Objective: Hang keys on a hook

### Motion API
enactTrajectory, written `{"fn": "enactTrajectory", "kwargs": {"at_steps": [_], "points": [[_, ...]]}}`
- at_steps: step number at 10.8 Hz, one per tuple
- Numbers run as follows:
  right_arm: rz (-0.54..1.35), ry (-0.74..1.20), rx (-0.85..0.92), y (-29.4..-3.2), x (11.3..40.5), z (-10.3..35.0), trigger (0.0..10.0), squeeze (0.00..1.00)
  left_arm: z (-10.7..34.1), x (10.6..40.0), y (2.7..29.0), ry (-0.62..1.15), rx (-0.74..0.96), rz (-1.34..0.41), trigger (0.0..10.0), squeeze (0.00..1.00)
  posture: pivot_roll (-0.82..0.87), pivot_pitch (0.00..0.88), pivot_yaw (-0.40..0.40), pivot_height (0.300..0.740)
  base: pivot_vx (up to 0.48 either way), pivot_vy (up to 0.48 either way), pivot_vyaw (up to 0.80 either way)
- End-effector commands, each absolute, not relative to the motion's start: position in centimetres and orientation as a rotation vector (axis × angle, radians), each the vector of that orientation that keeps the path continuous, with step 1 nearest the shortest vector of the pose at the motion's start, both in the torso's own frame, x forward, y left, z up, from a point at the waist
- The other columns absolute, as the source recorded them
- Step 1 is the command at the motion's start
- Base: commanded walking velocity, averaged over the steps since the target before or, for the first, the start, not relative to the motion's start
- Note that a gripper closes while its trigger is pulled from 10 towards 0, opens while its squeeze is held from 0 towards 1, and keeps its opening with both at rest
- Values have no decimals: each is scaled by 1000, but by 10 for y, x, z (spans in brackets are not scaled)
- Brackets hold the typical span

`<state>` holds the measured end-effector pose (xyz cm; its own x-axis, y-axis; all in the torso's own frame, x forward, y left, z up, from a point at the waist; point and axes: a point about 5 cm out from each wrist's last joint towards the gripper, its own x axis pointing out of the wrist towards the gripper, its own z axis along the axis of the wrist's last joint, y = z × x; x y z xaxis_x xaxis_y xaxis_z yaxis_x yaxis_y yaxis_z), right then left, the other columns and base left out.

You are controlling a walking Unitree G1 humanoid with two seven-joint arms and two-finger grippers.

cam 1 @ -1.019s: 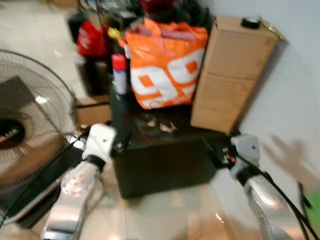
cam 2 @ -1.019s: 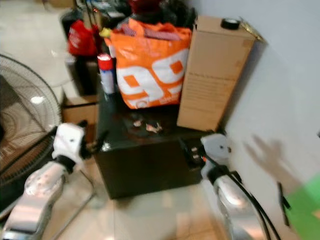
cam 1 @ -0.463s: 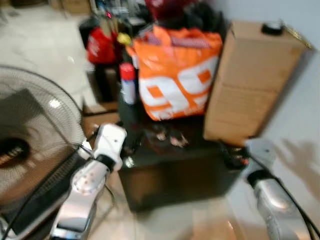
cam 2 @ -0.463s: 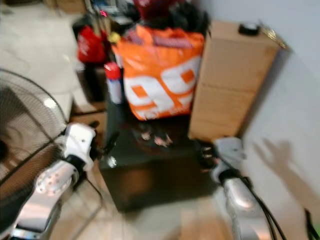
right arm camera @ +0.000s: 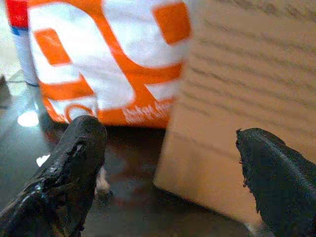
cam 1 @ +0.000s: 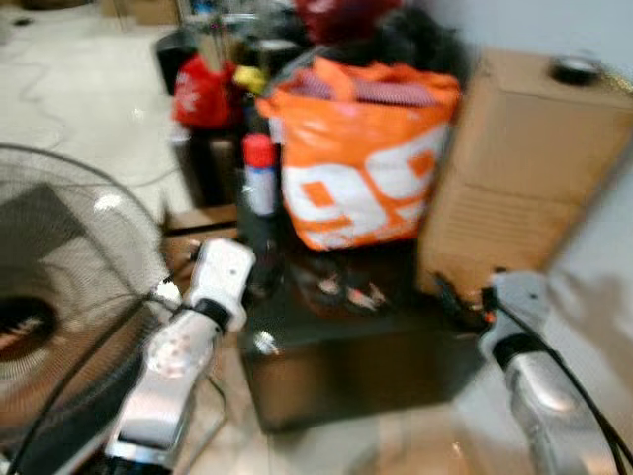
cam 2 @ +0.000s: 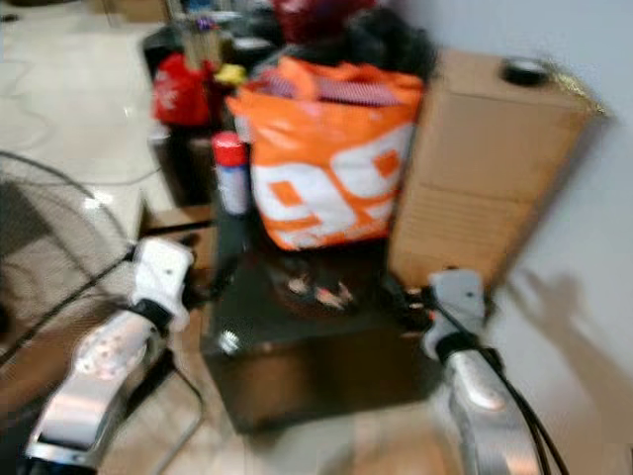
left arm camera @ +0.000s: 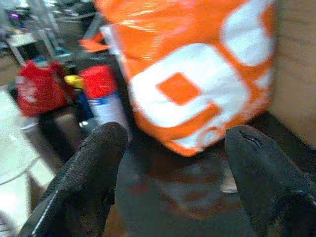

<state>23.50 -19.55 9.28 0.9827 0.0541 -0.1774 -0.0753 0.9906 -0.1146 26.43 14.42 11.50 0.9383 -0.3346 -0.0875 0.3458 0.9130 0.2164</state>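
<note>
While flanking a dark glossy table, both pincers gape empty.
Left gripper and right gripper face small blurred keys before an orange-and-white plastic bag.

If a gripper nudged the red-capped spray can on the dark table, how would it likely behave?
The spray can stands upright, tall and narrow, so it would probably tip easily. Being round, it would likely roll afterwards. The orange bag close beside it might stop a fall that way.

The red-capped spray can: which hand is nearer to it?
Left. The left hand is just below the spray can; the right hand is across the black table.
</note>
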Motion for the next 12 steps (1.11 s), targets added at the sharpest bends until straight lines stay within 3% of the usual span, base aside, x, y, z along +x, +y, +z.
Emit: {"fn": "enactTrajectory", "kwargs": {"at_steps": [1, 12], "points": [[90, 157, -110, -188, 237, 97, 10000, 1000, 115, 266, 152, 54, 244, -329, 10000, 0, -116, 0, -4, 740, 322, 0, 0], [146, 167, -144, -187, 243, 96, 10000, 1000, 113, 269, 151, 37, 249, -340, 10000, 0, -108, 0, -23, 740, 320, 0, 0]]}}
